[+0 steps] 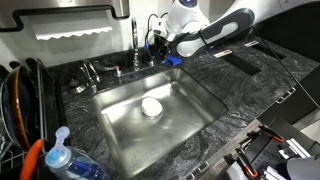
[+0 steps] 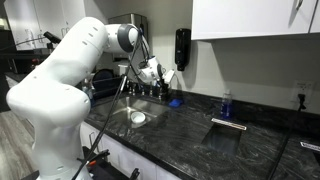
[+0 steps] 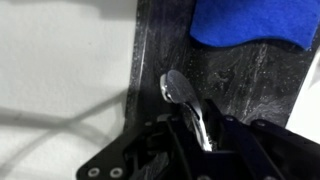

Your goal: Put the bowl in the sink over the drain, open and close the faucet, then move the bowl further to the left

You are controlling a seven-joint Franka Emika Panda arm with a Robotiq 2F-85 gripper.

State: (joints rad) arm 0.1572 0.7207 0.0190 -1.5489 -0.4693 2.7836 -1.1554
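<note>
Bowl sits in sink, mid-floor, where we judge drain lies: first step done. Gripper straddles faucet lever, jaws narrowed; actual hold we cannot tell. Left to do: faucet open and close, bowl shift leftward.

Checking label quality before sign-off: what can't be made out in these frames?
- Drain: not visible in any view; the bowl in the sink may cover it.
- Gripper on the faucet lever: in the wrist view its dark jaws merge and the bottom edge cuts them off; grip unclear.
- Water from the faucet: too small to tell in an exterior view.
</note>
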